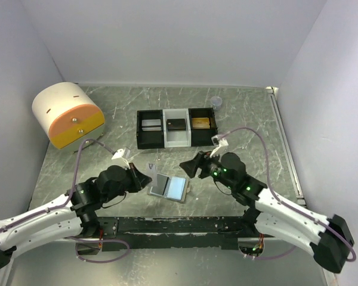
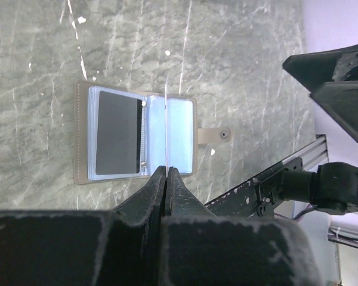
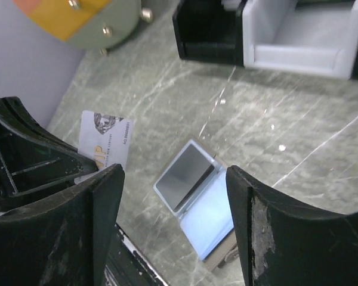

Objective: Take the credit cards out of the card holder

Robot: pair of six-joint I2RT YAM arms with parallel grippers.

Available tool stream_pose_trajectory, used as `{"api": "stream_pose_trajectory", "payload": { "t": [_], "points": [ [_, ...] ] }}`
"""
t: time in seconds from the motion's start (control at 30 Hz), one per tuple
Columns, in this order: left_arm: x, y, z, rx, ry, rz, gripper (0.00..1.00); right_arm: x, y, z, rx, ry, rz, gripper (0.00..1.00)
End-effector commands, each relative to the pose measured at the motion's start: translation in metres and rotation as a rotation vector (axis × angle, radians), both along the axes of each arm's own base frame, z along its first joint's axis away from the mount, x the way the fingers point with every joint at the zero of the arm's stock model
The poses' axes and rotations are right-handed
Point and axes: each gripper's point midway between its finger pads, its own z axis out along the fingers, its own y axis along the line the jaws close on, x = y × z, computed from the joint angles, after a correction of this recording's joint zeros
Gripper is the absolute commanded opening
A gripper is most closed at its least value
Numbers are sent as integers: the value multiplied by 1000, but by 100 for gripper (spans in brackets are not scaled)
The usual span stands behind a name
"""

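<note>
The grey card holder (image 1: pixel 169 187) lies open on the table between the arms, pale blue lining up. A dark card (image 2: pixel 116 132) sits in its left leaf; the right leaf (image 2: pixel 180 134) shows only blue lining. My left gripper (image 1: pixel 148 176) is shut on a white card, seen edge-on (image 2: pixel 166 119) in its own view and face-on with "VIP" print (image 3: pixel 105 138) in the right wrist view, held above the holder's left side. My right gripper (image 1: pixel 185 167) is open and empty, hovering well above the table, behind and to the right of the holder (image 3: pixel 197 196).
A black-and-white three-compartment tray (image 1: pixel 176 138) stands behind the holder with a silver (image 1: pixel 150 124), a dark (image 1: pixel 177 124) and a gold card (image 1: pixel 201 123) in it. A round white-and-orange drawer box (image 1: pixel 67 113) is far left. A small grey cup (image 1: pixel 216 102) is behind the tray.
</note>
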Motion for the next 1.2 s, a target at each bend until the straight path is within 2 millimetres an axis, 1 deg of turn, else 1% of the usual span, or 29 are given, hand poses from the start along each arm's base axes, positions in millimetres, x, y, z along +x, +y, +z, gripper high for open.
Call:
{"api": "stream_pose_trajectory", "payload": {
  "t": [0.0,0.07,0.13,0.17,0.27,0.33,0.4,0.47,0.53,0.57,0.6,0.67,0.77,0.83,1.0,1.1,1.17],
  "points": [
    [3,7,11,11,-87,-12,7,11,-34,19,-18,-160,-129,73],
    [2,3,9,4,-103,-37,7,13,-46,20,-16,-161,-186,80],
    [2,-4,8,-9,-114,-66,7,10,-48,18,4,-150,-183,85],
    [1,-9,9,-26,-117,-81,7,7,-45,19,33,-137,-161,86],
    [3,-23,17,-108,-145,-164,7,-6,-25,19,126,-105,-17,86],
    [5,-27,19,-170,-136,-226,7,-13,-13,16,175,-55,74,85],
    [13,-24,21,-230,-118,-233,7,-20,-1,12,223,-10,160,83],
    [15,-23,29,-296,-133,-264,7,-29,11,17,289,6,245,80],
    [11,-26,41,-346,-158,-303,7,-37,21,18,332,39,327,74],
    [8,-28,45,-362,-171,-326,7,-40,27,18,352,57,364,69],
    [6,-29,48,-375,-179,-343,7,-44,32,22,381,63,403,66],
    [2,-30,52,-390,-181,-361,7,-51,39,27,425,79,459,62],
    [-4,-30,59,-436,-193,-378,7,-56,49,30,450,93,508,56],
    [-7,-29,61,-450,-196,-382,7,-56,54,34,462,89,521,54],
    [-13,-28,62,-460,-181,-395,7,-58,61,42,472,75,563,52],
    [-16,-29,67,-484,-184,-414,7,-59,65,46,485,77,578,50],
    [-18,-30,72,-499,-190,-428,7,-59,66,48,501,79,589,47]
  ]
}}
